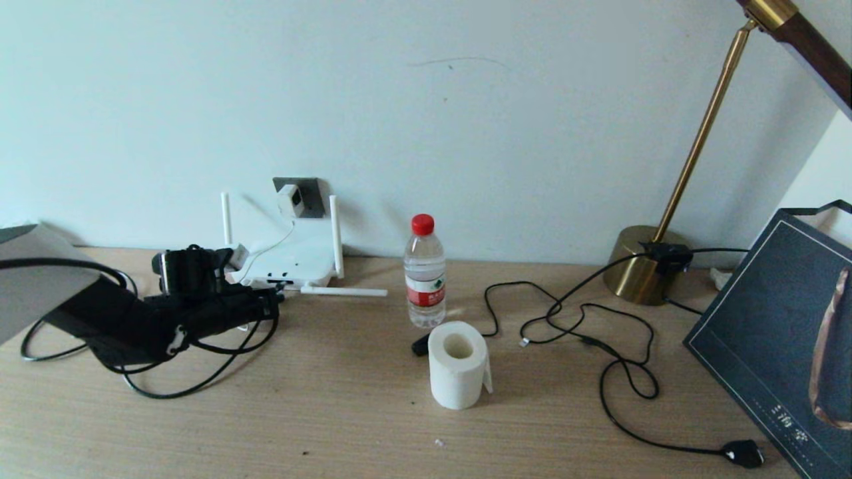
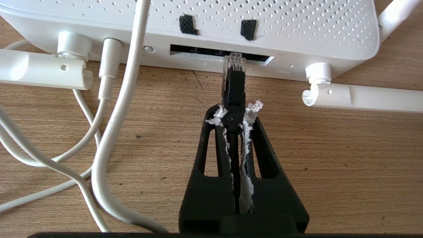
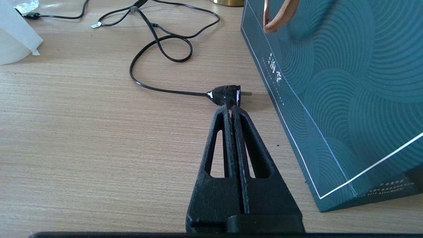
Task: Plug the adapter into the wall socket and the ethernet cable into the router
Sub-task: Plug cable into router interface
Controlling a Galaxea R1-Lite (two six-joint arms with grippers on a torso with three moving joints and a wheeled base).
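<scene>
Adapter [image 1: 291, 199] seated in far socket [image 1: 311, 189]; left gripper [image 2: 234, 109], jaws clamping cable [image 2: 234, 82], holds plug just short of router [image 2: 297, 29] port, 1 step left.

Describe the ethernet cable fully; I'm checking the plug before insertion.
The ethernet cable is thin and black, ending in a clear plastic plug over a black boot. The left hand is shut on it just behind the plug, which points at the router's dark port slot, its tip right at the opening, apparently not seated.
</scene>
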